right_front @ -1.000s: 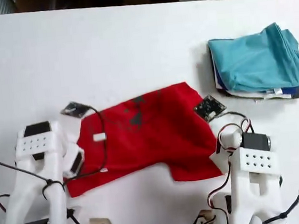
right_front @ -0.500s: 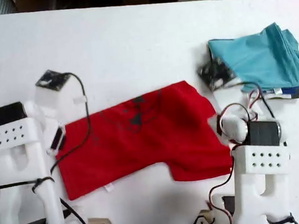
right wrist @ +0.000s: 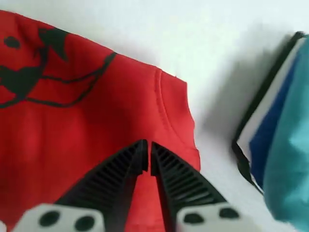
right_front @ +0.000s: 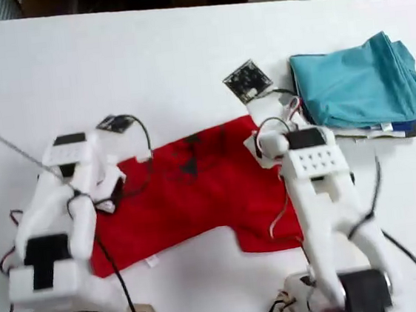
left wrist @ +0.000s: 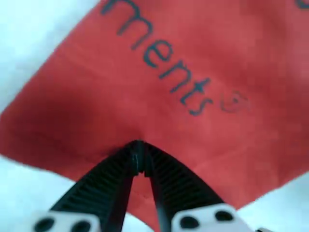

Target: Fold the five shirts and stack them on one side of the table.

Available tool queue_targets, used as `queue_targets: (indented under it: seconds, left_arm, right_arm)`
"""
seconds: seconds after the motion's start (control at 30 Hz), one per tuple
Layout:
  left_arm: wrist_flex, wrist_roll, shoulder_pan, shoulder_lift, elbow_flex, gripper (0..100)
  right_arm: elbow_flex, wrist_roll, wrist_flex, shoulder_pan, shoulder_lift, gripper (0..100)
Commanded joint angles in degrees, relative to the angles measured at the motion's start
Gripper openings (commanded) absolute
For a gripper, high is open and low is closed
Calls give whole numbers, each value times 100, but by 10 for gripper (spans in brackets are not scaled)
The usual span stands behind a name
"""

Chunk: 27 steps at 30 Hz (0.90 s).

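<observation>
My left arm [right_front: 51, 224] and right arm [right_front: 323, 188] hide parts of the red shirt [right_front: 197, 194]; left jaws and right jaws sit closed over it. Folded stack [right_front: 357, 88] lies far right on the desk [right_front: 146, 58].

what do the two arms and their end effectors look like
Both are white plastic with black motor blocks: left arm, right arm. The right one shows a plate dotted with small holes. Each carries thin red and black wires and a dark circuit board at the wrist. The left end effector and right end effector have black ribbed fingers on white bases.
</observation>
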Motion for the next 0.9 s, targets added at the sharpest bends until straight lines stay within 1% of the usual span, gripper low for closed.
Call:
queue_targets:
  seconds: [0.0, 0.1, 0.27, 0.43, 0.57, 0.67, 0.8, 0.87]
  left_arm:
    - [-53, 9, -334, 615, -716, 27]
    - [185, -202, -756, 1433, -1578, 27]
    - [1284, -211, -1222, 2971, -3873, 27]
    - [2470, -220, -1257, 4211, -6308, 27]
    - [3033, -211, -1327, 4897, -7873, 27]
    - [3051, -202, -1398, 4993, -8066, 27]
    - [3042, -211, -1424, 4730, -7767, 27]
    - [3042, -211, -1442, 4501, -7626, 27]
  right_arm:
    - [-457, -35, -620, 13, 787, 19]
    - [-914, -35, -725, 84, 1455, 19]
    - [-1714, -35, -523, 259, 2237, 19]
    - [-2207, -35, -286, 207, 2756, 19]
    - [-2242, -35, -295, 163, 2967, 19]
    - [-2549, -167, -119, 286, 2615, 19]
    - [-3200, -853, 576, 418, 1842, 19]
    - [-3314, -844, 884, 391, 1648, 21]
